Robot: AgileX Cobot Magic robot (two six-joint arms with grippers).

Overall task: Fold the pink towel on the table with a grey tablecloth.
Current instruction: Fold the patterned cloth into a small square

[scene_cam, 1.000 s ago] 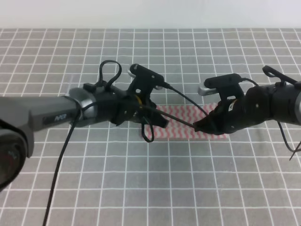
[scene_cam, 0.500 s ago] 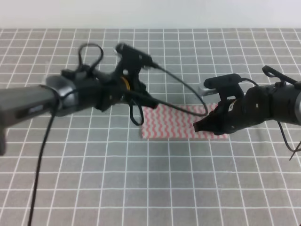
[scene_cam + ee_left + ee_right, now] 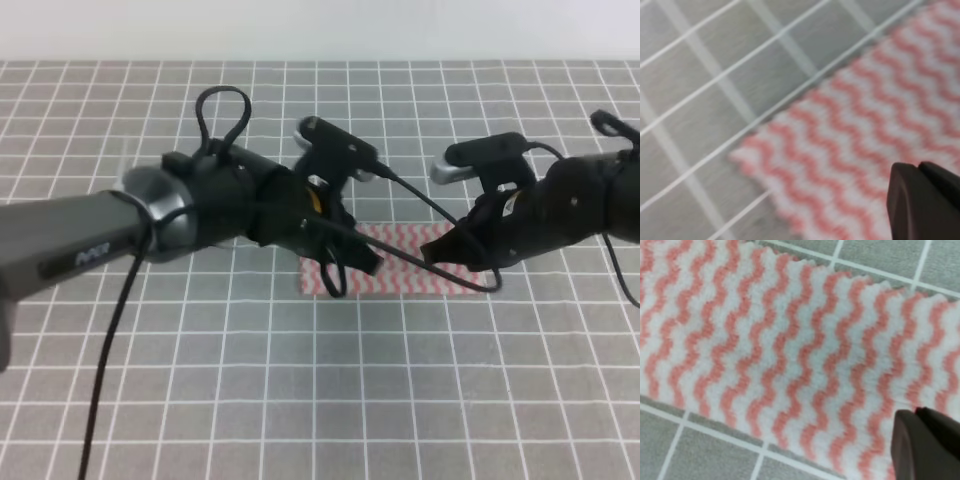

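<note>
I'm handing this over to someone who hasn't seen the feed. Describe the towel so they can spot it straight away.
Start from the grey tablecloth ruled with thin white grid lines that covers the whole table. Near its middle, between the tips of the two black arms, lies the pink towel, a flat strip along the grid. It is the only patterned cloth there: pink-and-white wavy zigzag stripes with notched edges, against plain grey squares.
</note>
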